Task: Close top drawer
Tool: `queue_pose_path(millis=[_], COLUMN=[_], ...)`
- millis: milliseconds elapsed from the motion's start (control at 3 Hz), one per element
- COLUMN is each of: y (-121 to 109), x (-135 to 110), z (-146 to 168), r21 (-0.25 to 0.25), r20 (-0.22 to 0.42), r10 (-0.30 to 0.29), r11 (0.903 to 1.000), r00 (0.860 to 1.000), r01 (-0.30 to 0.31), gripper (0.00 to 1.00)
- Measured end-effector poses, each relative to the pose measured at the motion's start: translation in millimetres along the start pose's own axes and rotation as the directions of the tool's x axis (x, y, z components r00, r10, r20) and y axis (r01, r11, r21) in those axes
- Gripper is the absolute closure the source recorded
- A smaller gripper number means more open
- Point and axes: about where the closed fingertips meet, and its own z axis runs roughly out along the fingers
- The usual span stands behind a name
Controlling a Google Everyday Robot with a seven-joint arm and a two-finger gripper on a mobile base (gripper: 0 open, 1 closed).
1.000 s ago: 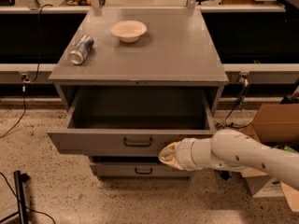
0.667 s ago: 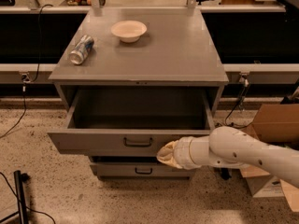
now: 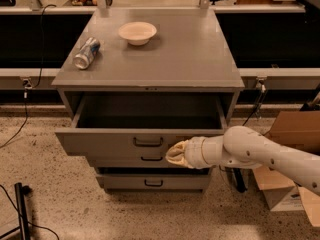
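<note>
The top drawer [image 3: 100, 143] stands pulled out of the grey cabinet [image 3: 165, 64]. Its box looks dark and empty. Its flat grey front carries a small black handle [image 3: 148, 142] at centre. My gripper [image 3: 176, 154], cream-coloured at the end of a white arm [image 3: 260, 154] that comes in from the right, rests against the lower edge of the drawer front. It is just right of and below the handle.
A white bowl [image 3: 137, 32] and a can [image 3: 86, 53] lying on its side are on the cabinet top. Two lower drawer fronts [image 3: 152, 183] sit below. A cardboard box [image 3: 287, 184] stands on the floor at right. A black stand [image 3: 21, 209] and cables are at lower left.
The gripper has moved in and a little left against the drawer front. The drawer front has slid a short way in towards the cabinet.
</note>
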Motion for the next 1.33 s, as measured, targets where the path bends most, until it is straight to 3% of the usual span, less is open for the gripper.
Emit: queue_pose_path(millis=[333,1000,1333], y=[-27,-67,-79], x=[-3,-11,-4], z=[15,46,51], r21=[-0.024,-0.088,-0.089], r20=[0.012,0.116,0.130], r10=[-0.025,0.045,0.076], r11=[0.9994,0.9955,0.9939], r00=[1.000,0.992,0.989], r01=[0.025,-0.035,-0.065], gripper=[1.00,1.00,1.00])
